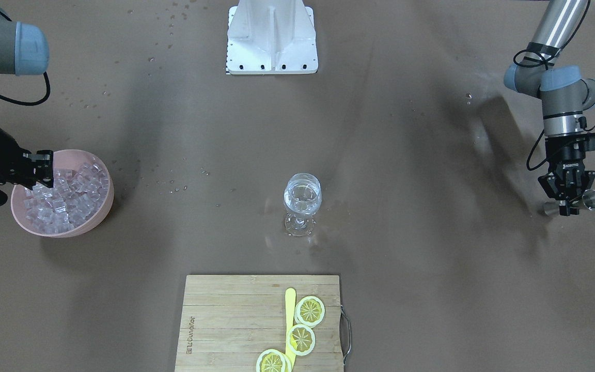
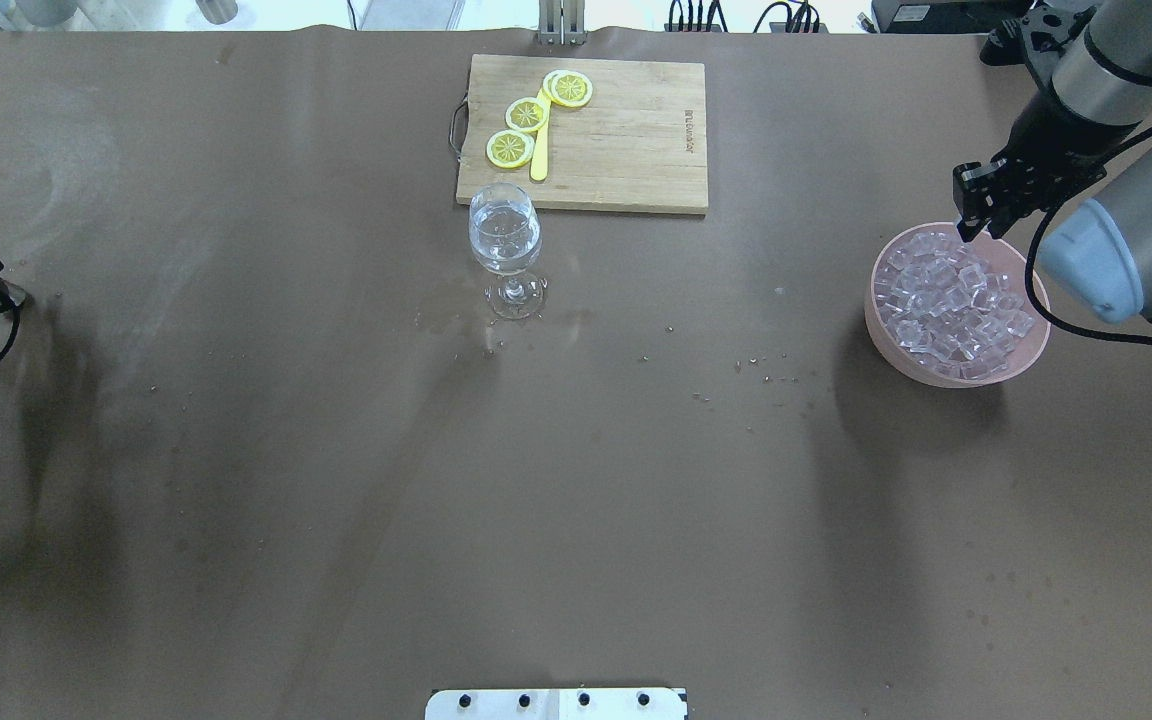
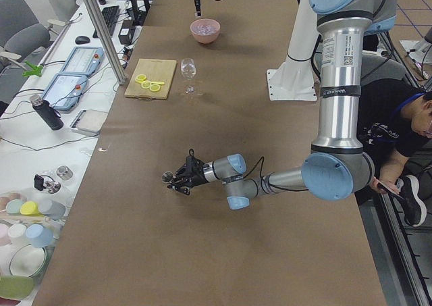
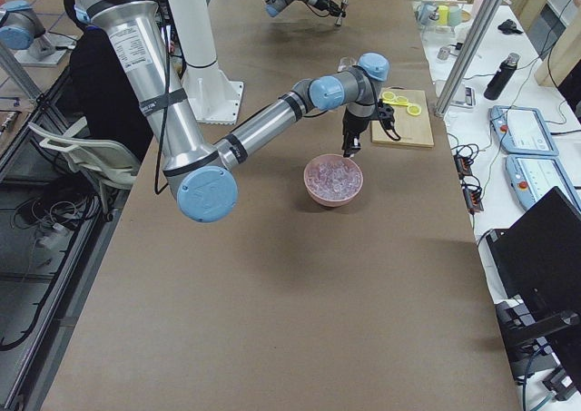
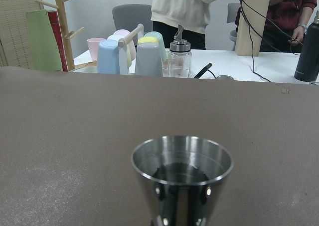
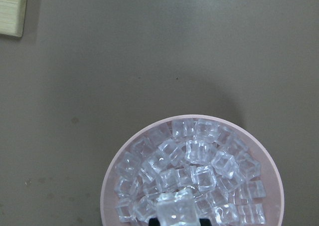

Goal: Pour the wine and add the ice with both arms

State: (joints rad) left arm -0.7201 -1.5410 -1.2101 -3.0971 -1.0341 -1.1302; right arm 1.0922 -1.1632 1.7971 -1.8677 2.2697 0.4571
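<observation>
A stemmed wine glass (image 1: 302, 200) stands mid-table with clear wine (image 2: 505, 243) in its bowl. A pink bowl (image 1: 98, 209) at the robot's right is heaped with ice cubes (image 1: 65, 195). My right gripper (image 1: 44, 173) hangs just over the bowl's far rim, shut on one ice cube (image 6: 175, 211) above the heap. My left gripper (image 1: 568, 206) is far out at the robot's left, low over the table, shut on a steel jigger (image 5: 182, 168) held upright; its inside looks dark.
A bamboo cutting board (image 1: 225, 320) with lemon slices (image 1: 310, 310) and a yellow utensil lies beyond the glass. Water drops spot the brown mat around the glass. The white base block (image 1: 271, 36) sits at the robot's side. Cups and a person show behind the table's left end.
</observation>
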